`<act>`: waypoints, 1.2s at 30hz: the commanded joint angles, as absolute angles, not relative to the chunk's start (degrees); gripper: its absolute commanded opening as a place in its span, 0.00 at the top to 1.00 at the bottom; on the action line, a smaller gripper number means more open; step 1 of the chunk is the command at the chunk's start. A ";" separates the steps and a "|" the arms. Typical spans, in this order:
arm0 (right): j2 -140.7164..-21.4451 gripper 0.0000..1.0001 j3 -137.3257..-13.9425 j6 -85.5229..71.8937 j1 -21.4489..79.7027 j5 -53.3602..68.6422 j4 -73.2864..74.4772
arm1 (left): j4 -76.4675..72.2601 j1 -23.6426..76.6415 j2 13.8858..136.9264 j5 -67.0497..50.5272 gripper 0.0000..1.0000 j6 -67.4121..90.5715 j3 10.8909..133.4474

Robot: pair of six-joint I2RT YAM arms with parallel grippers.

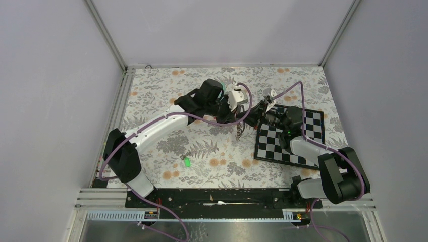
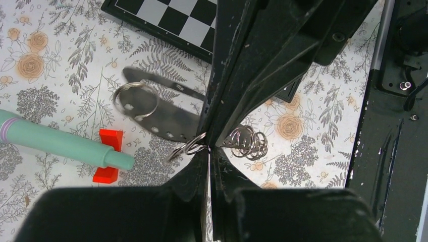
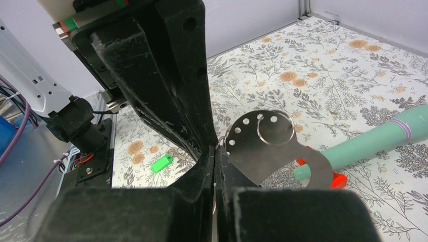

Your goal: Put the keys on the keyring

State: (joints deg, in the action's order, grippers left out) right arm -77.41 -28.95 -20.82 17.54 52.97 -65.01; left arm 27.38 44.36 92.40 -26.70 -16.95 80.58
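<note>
Black left tool [image 2: 208, 151] against right tool [image 3: 213, 151]

White links [image 1: 156, 127], bulky black joints [image 1: 122, 160] and purple cables [image 1: 301, 96] make up both arms.

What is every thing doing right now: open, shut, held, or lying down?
left gripper: shut on the keyring.
right gripper: shut on the keyring.
keyring: pinched by both grippers, coils spread.
green key: lying loose on the table, not on the ring.
teal stick: lying on its side.
</note>
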 commanded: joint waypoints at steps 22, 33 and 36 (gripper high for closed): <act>-76.08 1.00 -29.50 -21.83 16.26 54.53 -70.04 | 21.69 41.78 83.81 -31.37 0.63 -22.09 76.82; -76.23 1.00 -29.58 -21.98 16.13 55.75 -70.36 | 22.54 41.18 85.70 -36.02 0.63 -27.83 76.98; -76.40 1.00 -29.61 -21.83 16.08 56.26 -70.48 | 22.57 41.11 86.23 -36.69 0.64 -29.32 76.99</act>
